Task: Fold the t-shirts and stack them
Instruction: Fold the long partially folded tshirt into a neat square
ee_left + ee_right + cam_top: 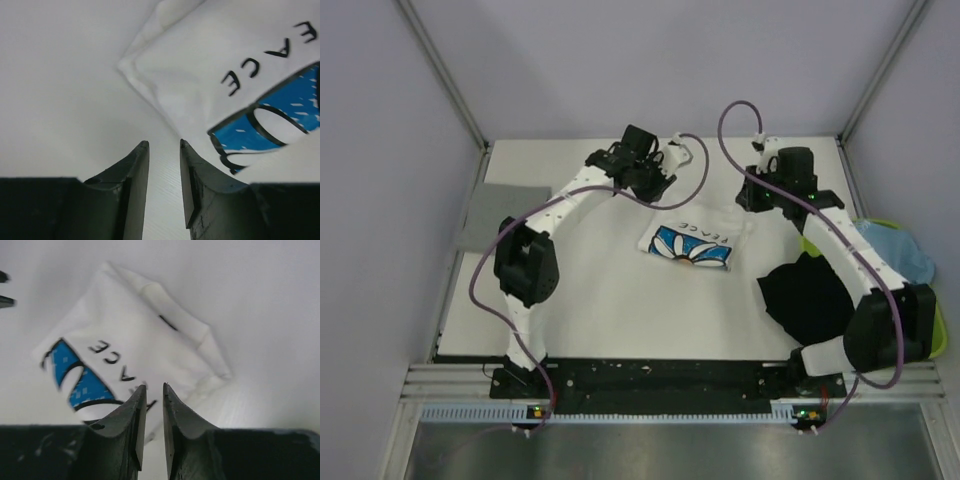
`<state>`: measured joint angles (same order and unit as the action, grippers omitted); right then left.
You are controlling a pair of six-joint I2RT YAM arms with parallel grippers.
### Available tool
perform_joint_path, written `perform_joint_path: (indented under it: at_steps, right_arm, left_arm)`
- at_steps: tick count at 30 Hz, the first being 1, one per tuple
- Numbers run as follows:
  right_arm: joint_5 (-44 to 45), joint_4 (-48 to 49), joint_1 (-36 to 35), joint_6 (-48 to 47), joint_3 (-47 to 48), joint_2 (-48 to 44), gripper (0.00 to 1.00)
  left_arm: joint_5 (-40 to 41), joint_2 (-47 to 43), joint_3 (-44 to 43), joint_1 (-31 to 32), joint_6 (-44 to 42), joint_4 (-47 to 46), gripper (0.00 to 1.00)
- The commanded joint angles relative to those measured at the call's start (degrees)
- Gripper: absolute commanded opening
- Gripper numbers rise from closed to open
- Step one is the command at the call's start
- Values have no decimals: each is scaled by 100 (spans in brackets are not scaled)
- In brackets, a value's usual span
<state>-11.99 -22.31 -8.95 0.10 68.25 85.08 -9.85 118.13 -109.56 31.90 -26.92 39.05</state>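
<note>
White bench point(600, 300): flat matte surface filling the middle of the overhead view, bounded by thin dark edging on its left and near sides. Lime-green tray point(940, 335): plastic, at the bench's right edge; only parts of its rim show. Enclosure panels point(660, 60): plain pale lilac walls behind and on both sides of the bench. Metal posts point(440, 70): two slanting grey struts, one at each rear corner, where the panels meet. Black base plate point(660, 375): long dark strip along the near edge of the bench. Toothed strip point(650, 411): pale, ridged band just in front of the plate. Metal sheet point(660, 450): dull grey surface nearest the camera.
</note>
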Motion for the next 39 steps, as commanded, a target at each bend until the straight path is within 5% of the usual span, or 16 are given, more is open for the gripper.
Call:
perform_joint_path:
  at_steps: [1, 6, 20, 31, 39]
  right_arm:
    - [-805, 225, -869, 1421, -837, -711, 14]
    - [-911, 1246, -1118, 2292, -1990, -537, 0]
    - [38, 360, -582, 2900, -3160, -790, 0]
    - [373, -450, -54, 2381, -1904, -951, 46]
    - [47, -73, 121, 2477, -1182, 456, 57]
  left_arm:
    - [-1290, -580, 926, 27, 485, -20, 32]
    - [-1512, -238, 1288, 36, 810, -20, 32]
    - [-853, 36, 1771, 27, 574, 261, 34]
    - [-763, -1098, 1868, 53, 345, 472, 40]
    - [-1178, -845, 2157, 378, 687, -291, 40]
